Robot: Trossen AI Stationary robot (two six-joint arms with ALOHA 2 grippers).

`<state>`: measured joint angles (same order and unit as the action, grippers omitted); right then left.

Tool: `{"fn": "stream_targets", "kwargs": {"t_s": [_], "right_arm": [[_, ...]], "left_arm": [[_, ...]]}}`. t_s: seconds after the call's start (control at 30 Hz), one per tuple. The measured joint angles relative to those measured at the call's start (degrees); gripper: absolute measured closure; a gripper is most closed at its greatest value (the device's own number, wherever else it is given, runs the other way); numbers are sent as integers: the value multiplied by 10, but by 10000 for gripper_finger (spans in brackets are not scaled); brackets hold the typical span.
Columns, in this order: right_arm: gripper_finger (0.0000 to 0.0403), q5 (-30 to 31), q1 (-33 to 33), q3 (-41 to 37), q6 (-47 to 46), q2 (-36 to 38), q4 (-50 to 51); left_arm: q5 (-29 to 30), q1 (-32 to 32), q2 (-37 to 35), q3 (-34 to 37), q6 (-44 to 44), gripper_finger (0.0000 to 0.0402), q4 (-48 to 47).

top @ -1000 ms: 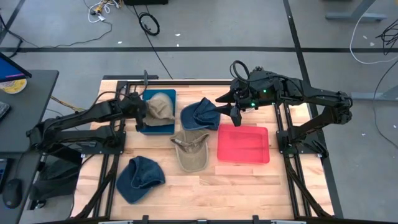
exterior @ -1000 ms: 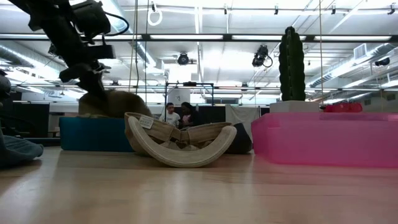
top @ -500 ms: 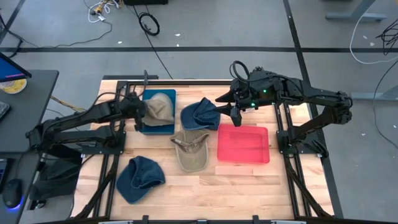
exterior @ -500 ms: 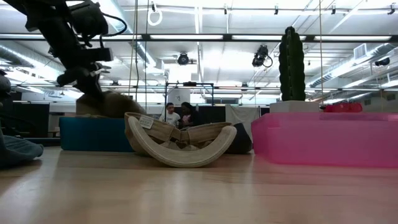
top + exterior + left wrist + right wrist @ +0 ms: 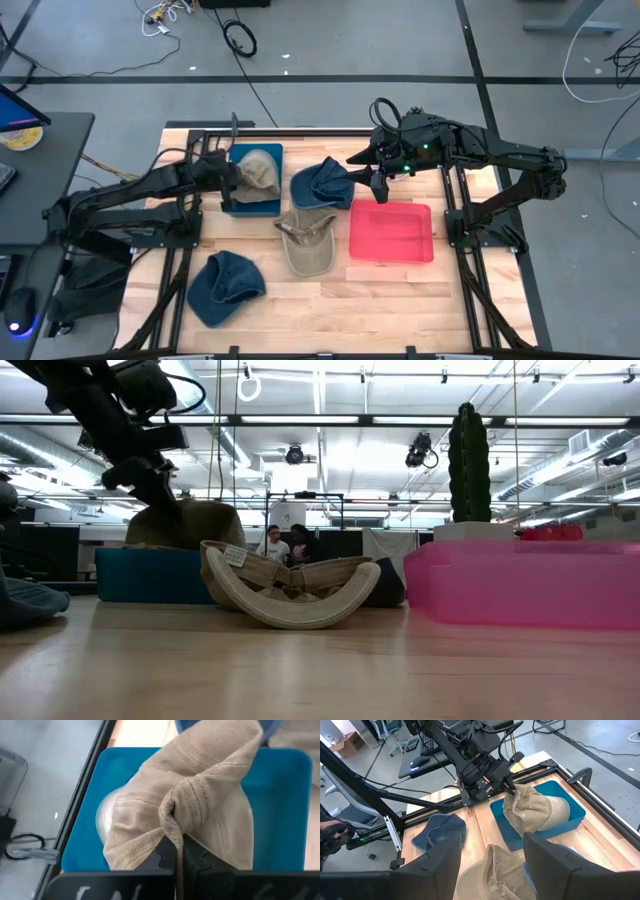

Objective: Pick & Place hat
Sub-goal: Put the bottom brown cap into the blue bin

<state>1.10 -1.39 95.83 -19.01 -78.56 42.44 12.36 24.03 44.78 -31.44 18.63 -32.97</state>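
The left gripper [image 5: 177,852], fingers pinching a fold of the tan hat [image 5: 190,810], held it over the blue bin [image 5: 282,815] for placing

The left gripper [image 5: 176,851], fingers pinched on a fold of the tan corduroy cap [image 5: 259,172], has shifted slightly toward the centre, staying low. In the low view the cap [image 5: 190,523] now bulges taller above the rim of the blue rectangular plastic bin [image 5: 150,574]; from above, it has shifted slightly within the bin [image 5: 268,208].
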Motion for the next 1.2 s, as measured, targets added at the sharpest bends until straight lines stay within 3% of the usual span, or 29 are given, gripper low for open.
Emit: {"fn": "stream_targets", "kwargs": {"t_s": [0.23, 0.43, 0.63, 0.87, 1.0, 1.2], "right_arm": [[188, 0, 0, 0, 0, 0, 0], [188, 0, 0, 0, 0, 0, 0], [188, 0, 0, 0, 0, 0, 0], [188, 0, 0, 0, 3, 0, 0], [188, 0, 0, 0, 4, 0, 1], [188, 0, 0, 0, 9, 0, 4]], "left_arm": [[20, -15, 10, 0, -30, 399, 74], [21, -13, 10, 0, -53, 386, 32], [22, -13, 9, 0, -62, 330, 12], [5, -14, 8, -2, -134, 260, 10], [3, -19, 8, -36, -163, 225, 12], [2, -34, 8, -111, -120, 178, -8]]}}
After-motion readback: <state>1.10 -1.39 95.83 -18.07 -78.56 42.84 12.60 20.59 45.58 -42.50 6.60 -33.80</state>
